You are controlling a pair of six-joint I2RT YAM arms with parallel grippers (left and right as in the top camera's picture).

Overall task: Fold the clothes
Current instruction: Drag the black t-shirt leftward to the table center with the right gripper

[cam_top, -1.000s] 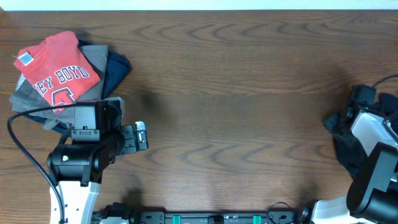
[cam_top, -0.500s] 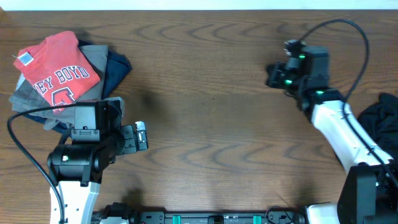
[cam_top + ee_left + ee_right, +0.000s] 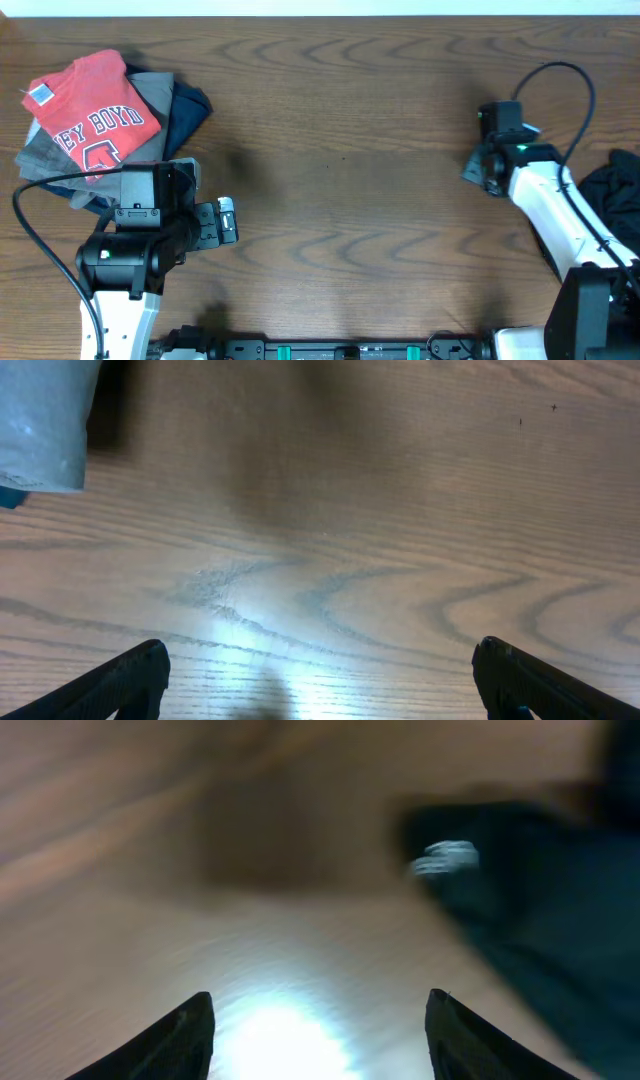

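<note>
At the frame's right edge the black T-shirt [image 3: 612, 188] lies bunched, apparently loose; left claw [image 3: 320, 655] and right claw [image 3: 318, 1005] gape.

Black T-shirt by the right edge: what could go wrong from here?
The black T-shirt lies bunched at the right edge of the table, so the open right hand may pinch several layers or drag it off. The left hand sits near the red T-shirt pile and could nudge it.
</note>
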